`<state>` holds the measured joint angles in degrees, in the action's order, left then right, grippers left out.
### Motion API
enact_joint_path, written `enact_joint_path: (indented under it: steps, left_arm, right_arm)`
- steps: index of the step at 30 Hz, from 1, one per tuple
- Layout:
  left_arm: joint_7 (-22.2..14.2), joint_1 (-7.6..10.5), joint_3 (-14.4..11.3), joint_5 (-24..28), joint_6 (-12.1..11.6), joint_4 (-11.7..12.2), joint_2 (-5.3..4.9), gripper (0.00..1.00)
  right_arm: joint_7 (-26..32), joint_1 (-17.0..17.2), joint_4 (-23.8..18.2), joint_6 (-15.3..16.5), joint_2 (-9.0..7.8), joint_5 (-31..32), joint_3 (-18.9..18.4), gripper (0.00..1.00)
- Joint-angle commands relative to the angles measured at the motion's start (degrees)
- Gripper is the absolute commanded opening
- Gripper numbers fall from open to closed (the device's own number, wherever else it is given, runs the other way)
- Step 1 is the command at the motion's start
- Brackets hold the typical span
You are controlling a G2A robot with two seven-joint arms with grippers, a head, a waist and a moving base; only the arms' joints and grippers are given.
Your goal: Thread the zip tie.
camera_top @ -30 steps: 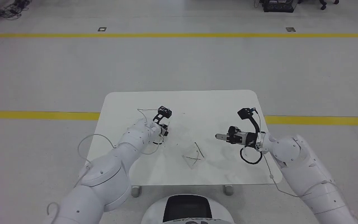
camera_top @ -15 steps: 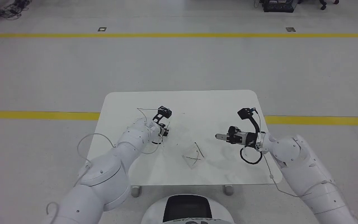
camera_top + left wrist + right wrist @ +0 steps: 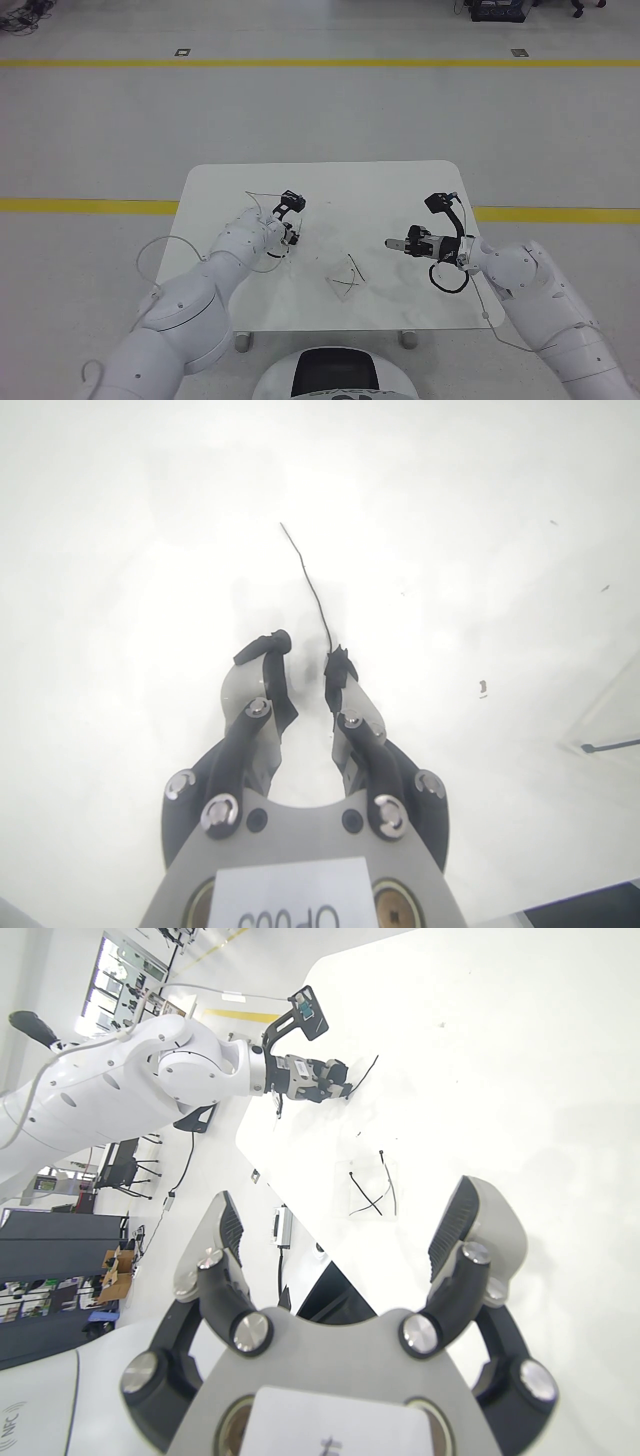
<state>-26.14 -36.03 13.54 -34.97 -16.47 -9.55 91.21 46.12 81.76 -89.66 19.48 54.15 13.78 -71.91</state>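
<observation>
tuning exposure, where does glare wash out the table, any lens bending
Left wrist view: table glared near-white, tie dark against it, faint shadow by the left gripper. Right wrist view: far table blown out, edge bowed by the lens. Top view: even light, straight edges.
</observation>
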Motion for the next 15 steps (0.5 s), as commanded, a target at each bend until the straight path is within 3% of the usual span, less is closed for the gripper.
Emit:
enact_joint_path:
  steps: [1, 15]
  left_arm:
    - [0.0, 0.05, 0.0, 0.2, -0.2, -0.1, -0.03, 0.25]
    - [0.5, 0.62, 0.6, 2.3, -2.0, -0.3, -0.38, 0.27]
  right_arm:
    - [0.0, 0.0, 0.0, 0.0, 0.00, 0.0, 0.0, 1.00]
    - [0.0, 0.0, 0.0, 0.0, 0.00, 0.0, 0.0, 1.00]
